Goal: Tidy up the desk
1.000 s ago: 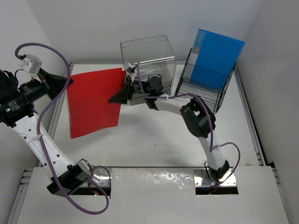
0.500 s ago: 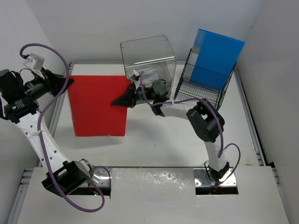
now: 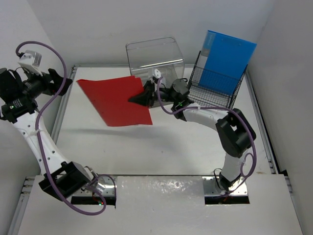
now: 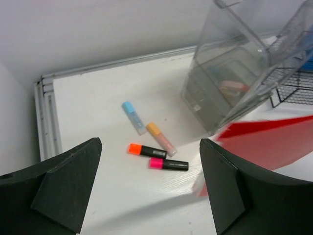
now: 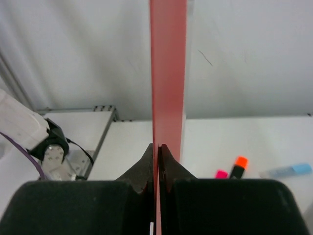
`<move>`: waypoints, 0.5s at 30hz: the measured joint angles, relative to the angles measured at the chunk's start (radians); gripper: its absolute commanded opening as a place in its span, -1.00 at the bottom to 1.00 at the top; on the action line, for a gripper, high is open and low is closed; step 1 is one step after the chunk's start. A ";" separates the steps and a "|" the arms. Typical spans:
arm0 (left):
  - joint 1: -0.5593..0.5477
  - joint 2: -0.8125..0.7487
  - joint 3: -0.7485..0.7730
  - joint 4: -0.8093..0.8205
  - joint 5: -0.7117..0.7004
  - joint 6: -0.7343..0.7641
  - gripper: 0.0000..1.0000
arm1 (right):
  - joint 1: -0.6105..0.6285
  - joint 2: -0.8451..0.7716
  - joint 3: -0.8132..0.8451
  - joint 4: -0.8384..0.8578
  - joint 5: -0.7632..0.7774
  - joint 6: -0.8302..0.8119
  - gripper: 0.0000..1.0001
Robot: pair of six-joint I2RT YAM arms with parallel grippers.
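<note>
Over the worktop, which fills the top view from the arm bases to the back wall, my right gripper is pinched tight on the 3 o'clock edge of a red sheet. The sheet hangs toward 10 o'clock, and its shadow suggests it is off the surface. My left gripper stands wide apart at 9 o'clock, clear of the sheet and holding nothing. A clear drawer box sits at 12 o'clock, and a wire rack with a blue folder at 1 o'clock.

From the left wrist, four markers lie loose between the spread fingers' sightline: blue, peach, orange-capped and pink-capped.

From the right wrist, the sheet runs edge-on through the closed fingers.

I judge the worktop itself hard, smooth and fixed, not something to grasp; things will slide on it. The sheet looks light and floppy, best held at an edge. The markers should be light and prone to roll, so I would take them across the barrel.
</note>
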 measured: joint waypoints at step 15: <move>0.000 0.116 0.009 0.005 -0.100 -0.001 0.61 | -0.161 -0.227 -0.233 -0.049 -0.021 -0.062 -1.00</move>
